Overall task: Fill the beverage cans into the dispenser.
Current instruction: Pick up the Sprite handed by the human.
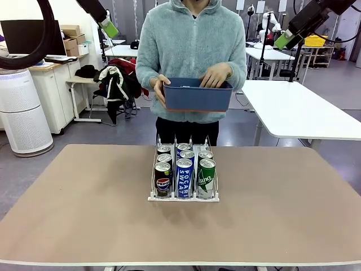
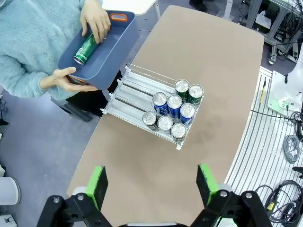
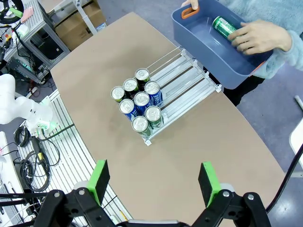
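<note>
The dispenser (image 1: 153,198) stands mid-table, near the far edge. Its three lanes hold several beverage cans: black Pepsi (image 1: 162,182), blue Pocari Sweat (image 1: 184,178) and green (image 1: 206,178), packed at the front end (image 2: 173,105) (image 3: 137,101). Across the table a person holds a dark-blue bin (image 1: 197,96), one hand on a green can (image 2: 85,48) (image 3: 223,26) lying inside. My left gripper (image 1: 110,30) (image 2: 151,184) and right gripper (image 1: 284,40) (image 3: 154,182) hang high above the table, both open with nothing between their fingers.
The rear halves of the dispenser's lanes (image 2: 132,90) (image 3: 189,85) are bare. Brown tabletop (image 1: 84,214) spreads wide on both sides. A white table (image 1: 304,113) stands behind at the right, a white air purifier (image 1: 22,113) on the floor at the left.
</note>
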You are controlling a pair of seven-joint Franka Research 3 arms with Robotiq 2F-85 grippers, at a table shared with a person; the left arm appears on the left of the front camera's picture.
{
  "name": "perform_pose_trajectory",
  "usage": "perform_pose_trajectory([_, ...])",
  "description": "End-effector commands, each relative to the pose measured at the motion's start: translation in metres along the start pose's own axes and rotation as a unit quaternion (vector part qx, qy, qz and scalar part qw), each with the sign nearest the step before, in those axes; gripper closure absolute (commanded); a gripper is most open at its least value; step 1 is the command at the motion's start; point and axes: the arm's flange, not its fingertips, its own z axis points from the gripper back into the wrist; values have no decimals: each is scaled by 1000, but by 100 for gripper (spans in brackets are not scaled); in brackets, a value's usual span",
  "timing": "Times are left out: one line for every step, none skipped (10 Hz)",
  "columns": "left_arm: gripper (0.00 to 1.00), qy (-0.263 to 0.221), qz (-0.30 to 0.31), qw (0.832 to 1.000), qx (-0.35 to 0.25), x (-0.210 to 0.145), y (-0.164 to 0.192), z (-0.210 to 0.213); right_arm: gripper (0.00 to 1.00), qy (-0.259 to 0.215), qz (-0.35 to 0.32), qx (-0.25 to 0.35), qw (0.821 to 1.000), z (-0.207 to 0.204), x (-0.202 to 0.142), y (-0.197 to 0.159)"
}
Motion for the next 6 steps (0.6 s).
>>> perform_pose_trajectory([0, -2, -5, 1000, 2, -5, 1, -1, 0, 1, 0, 3, 1000, -1, -1, 0])
perform_pose_trajectory([0, -2, -5, 1000, 2, -5, 1, -1, 0, 1, 0, 3, 1000, -1, -1, 0])
perform_pose_trajectory([0, -2, -5, 1000, 2, -5, 1, -1, 0, 1, 0, 3, 1000, -1, -1, 0])
perform_pose_trajectory([0, -2, -5, 1000, 2, -5, 1, -1, 0, 1, 0, 3, 1000, -1, -1, 0])
perform_pose_trajectory([0, -2, -5, 1000, 2, -5, 1, -1, 0, 1, 0, 3, 1000, -1, -1, 0])
perform_pose_trajectory([0, -2, -5, 1000, 2, -5, 1, -1, 0, 1, 0, 3, 1000, -1, -1, 0])
